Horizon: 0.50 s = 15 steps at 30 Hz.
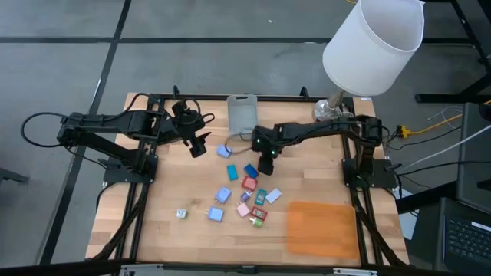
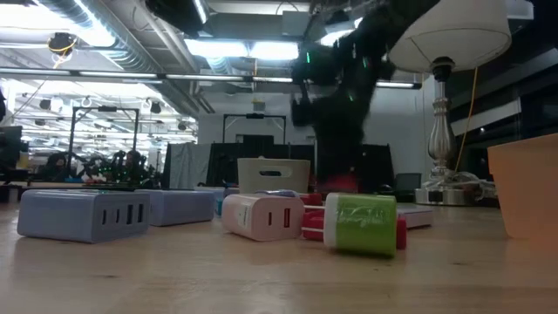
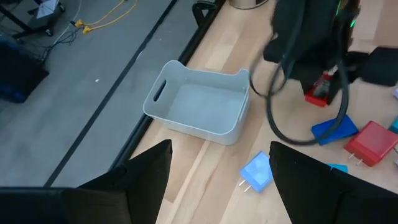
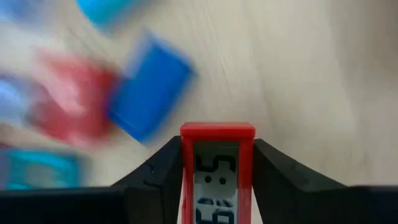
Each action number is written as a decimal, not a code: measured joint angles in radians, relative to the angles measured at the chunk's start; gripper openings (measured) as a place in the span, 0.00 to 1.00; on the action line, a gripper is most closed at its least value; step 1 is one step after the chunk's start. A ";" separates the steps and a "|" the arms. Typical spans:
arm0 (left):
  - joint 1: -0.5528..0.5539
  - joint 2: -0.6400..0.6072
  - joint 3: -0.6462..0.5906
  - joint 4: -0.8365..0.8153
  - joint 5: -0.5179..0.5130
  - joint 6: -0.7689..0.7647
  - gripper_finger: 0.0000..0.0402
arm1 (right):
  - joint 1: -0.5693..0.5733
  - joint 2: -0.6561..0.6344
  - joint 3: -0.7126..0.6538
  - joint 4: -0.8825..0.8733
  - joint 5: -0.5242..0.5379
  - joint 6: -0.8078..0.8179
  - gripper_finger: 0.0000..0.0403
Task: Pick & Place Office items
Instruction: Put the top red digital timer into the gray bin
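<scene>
Several small office items [image 1: 245,195], blue, red, teal, pink and white, lie scattered on the wooden table's middle. My right gripper [image 1: 266,165] hangs over the far end of this cluster, shut on a red piece with a grey number display [image 4: 217,168]. Below it lie a blue block [image 4: 149,93] and a red block [image 4: 71,106]. My left gripper [image 1: 199,147] hovers open at the far left, nothing between its fingers [image 3: 149,174]. Past those fingers a blue plug piece [image 3: 258,173] lies on the wood. My right gripper pinches the red piece between its two fingers [image 4: 158,171], one on each long side wall [image 4: 186,162]. The display face shows between them. The fingers come steeply from above, and the piece [image 3: 320,90] is lifted clear of the table.
A grey translucent bin [image 1: 242,113] stands at the table's far edge between the arms. An orange bin stands at the near right. A lamp with a white shade [image 1: 374,42] stands at the far right corner. Bare wood lies at the near left.
</scene>
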 joint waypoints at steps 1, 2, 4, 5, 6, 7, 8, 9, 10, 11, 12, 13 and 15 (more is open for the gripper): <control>0.001 0.000 0.000 0.000 -0.001 0.000 0.66 | 0.000 -0.014 0.021 -0.012 -0.029 0.014 0.37; 0.002 0.000 0.000 0.001 -0.005 0.000 0.66 | 0.001 -0.022 0.042 -0.028 -0.057 0.020 0.37; 0.008 0.000 0.000 0.001 -0.015 -0.007 0.66 | 0.002 -0.039 0.085 -0.040 -0.102 0.034 0.37; 0.011 0.000 0.000 0.003 -0.020 -0.013 0.66 | 0.002 -0.053 0.110 -0.041 -0.115 0.043 0.37; 0.016 0.000 0.000 0.004 -0.022 -0.023 0.66 | 0.003 -0.067 0.140 -0.036 -0.124 0.048 0.37; 0.022 0.000 0.000 0.004 -0.026 -0.028 0.66 | 0.003 -0.080 0.168 -0.029 -0.125 0.049 0.37; 0.027 0.000 0.000 0.004 -0.028 -0.030 0.66 | 0.002 -0.089 0.194 -0.030 -0.118 0.048 0.37; 0.032 0.000 0.000 0.005 -0.030 -0.029 0.66 | 0.001 -0.093 0.215 -0.030 -0.091 0.046 0.37; 0.037 0.000 0.000 0.005 -0.032 -0.029 0.66 | -0.003 -0.093 0.237 -0.033 -0.053 0.043 0.37; 0.043 0.000 0.000 0.005 -0.035 -0.029 0.66 | -0.010 -0.092 0.259 -0.034 -0.006 0.038 0.37; 0.049 0.000 0.000 0.007 -0.037 -0.029 0.66 | -0.022 -0.091 0.280 -0.030 0.033 0.036 0.37; 0.056 0.000 0.000 0.008 -0.038 -0.029 0.66 | -0.037 -0.092 0.297 -0.016 0.061 0.036 0.37; 0.070 0.000 0.000 0.008 -0.038 -0.029 0.66 | -0.075 -0.087 0.313 0.027 0.108 0.044 0.37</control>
